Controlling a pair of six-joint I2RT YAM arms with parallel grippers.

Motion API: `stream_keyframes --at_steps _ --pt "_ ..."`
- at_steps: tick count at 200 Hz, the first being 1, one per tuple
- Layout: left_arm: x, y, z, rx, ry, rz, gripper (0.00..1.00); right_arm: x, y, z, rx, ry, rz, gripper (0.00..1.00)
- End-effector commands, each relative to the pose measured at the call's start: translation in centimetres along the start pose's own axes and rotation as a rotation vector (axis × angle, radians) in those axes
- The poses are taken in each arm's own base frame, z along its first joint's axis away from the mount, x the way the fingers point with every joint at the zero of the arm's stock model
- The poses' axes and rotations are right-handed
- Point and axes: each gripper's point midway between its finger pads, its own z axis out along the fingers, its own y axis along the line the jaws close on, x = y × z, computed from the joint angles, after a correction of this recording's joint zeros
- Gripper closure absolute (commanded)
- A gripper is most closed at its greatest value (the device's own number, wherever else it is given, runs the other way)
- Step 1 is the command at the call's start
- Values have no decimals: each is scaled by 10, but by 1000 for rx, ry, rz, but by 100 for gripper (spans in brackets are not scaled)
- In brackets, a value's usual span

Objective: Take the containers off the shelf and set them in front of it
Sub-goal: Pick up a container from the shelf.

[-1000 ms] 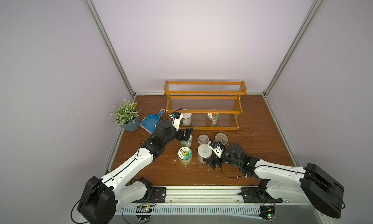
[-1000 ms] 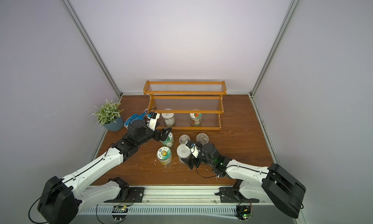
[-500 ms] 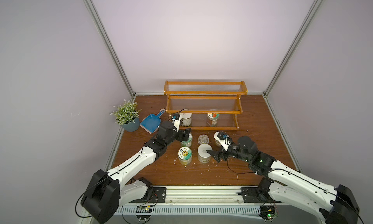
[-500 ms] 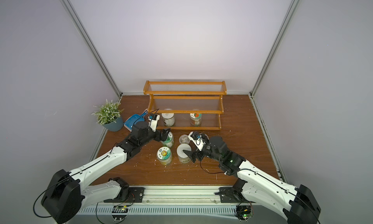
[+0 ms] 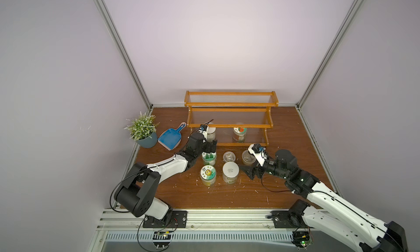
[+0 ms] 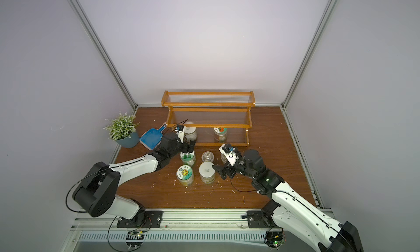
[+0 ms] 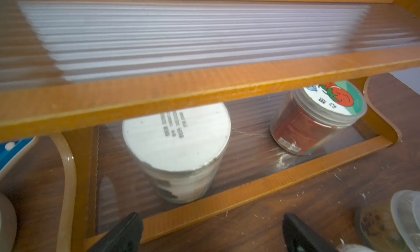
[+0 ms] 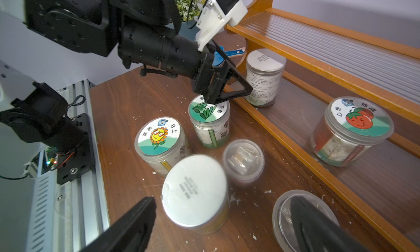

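Two containers stand on the lowest tier of the wooden shelf (image 5: 229, 126): a tall white-lidded jar (image 7: 177, 137) toward its left end and a tomato-lidded jar (image 7: 318, 117) toward the right, well apart. The other five stand clustered on the bench (image 5: 284, 137) just in front of the shelf: a leaf-lidded jar (image 5: 209, 156), a sunflower-lidded jar (image 5: 208, 173) nearer the robot, a second white-lidded jar (image 5: 230, 171) beside it, a clear-lidded cup (image 5: 229, 156) and another clear cup (image 5: 247, 156).

The left end effector (image 5: 210, 147) hangs over the leaf-lidded jar, jaws spread with nothing between them, pointing at the tall white-lidded jar. Whether it touches the leaf lid I cannot tell. The right end effector (image 5: 248, 171) is high over the bench just right of the second white-lidded jar, jaws spread wide and empty. In the right wrist view one finger (image 8: 131, 223) lies beside that jar, and its mate covers part of the other clear cup.

A potted plant (image 5: 143, 132) and a blue dustpan (image 5: 170, 139) stand left of the shelf.
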Motion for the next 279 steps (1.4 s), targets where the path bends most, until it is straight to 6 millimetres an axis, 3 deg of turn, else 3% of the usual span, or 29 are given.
stream_keyframes --at_steps 1,132,188,238,279 --pt "-24 11 11 -58 -59 21 1 -29 9 -11 -51 -63 -11 1" --pt "-30 27 53 -78 -65 20 1 -28 -1 -13 -42 -60 15 1" --pt "-34 21 65 -36 -68 32 3 -26 -2 -13 -38 -53 21 1" --pt "-42 23 60 -41 -81 56 11 -22 -4 -12 -35 -48 28 1" --pt "-53 22 45 -43 -103 62 12 -20 -5 -9 -40 -49 32 1"
